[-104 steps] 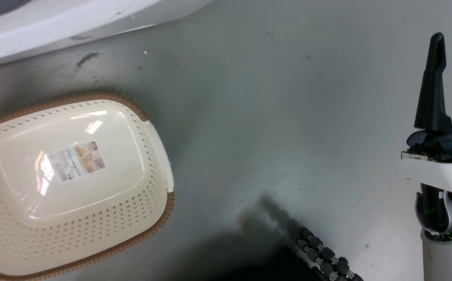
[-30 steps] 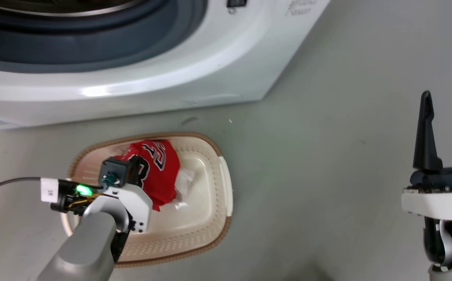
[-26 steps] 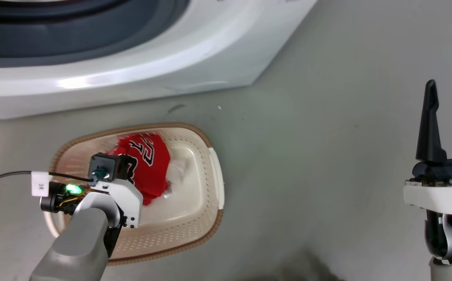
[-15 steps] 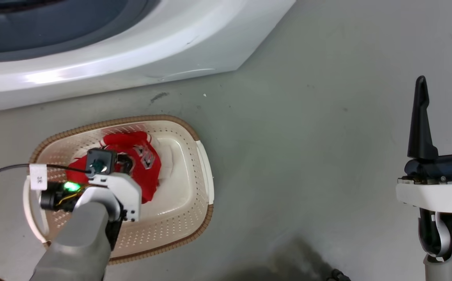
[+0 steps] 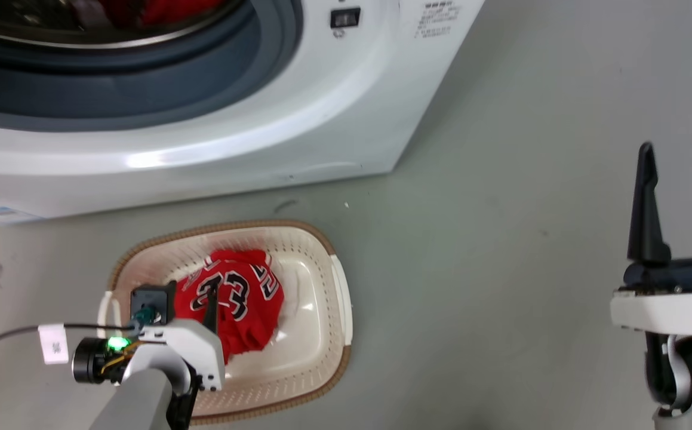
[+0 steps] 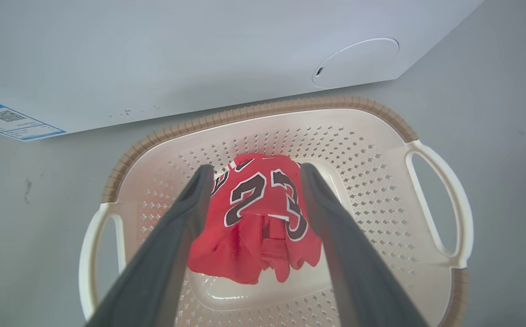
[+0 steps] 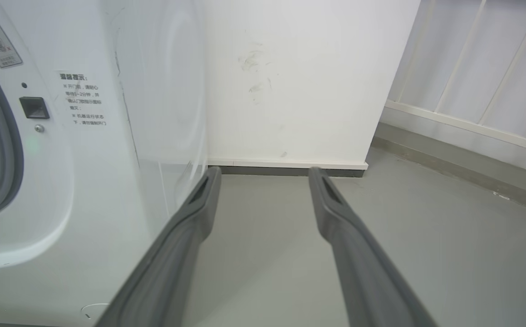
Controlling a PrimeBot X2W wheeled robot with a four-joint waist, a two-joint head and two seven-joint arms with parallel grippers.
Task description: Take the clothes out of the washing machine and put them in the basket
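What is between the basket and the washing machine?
Just bare grey floor with a small dark smudge separates the basket and the washing machine, in the head view.

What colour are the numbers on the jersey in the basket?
Black with white outlines, on the red jersey in the basket; clearest in the left wrist view.

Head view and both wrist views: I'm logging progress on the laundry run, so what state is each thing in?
washing machine, porthole uncovered, red clothes lying in the drum.
basket, upright on the floor, holding the red jersey.
red jersey, crumpled, number 23 facing up.
left claw, open above the red jersey, gripping nothing.
right claw, open, empty.
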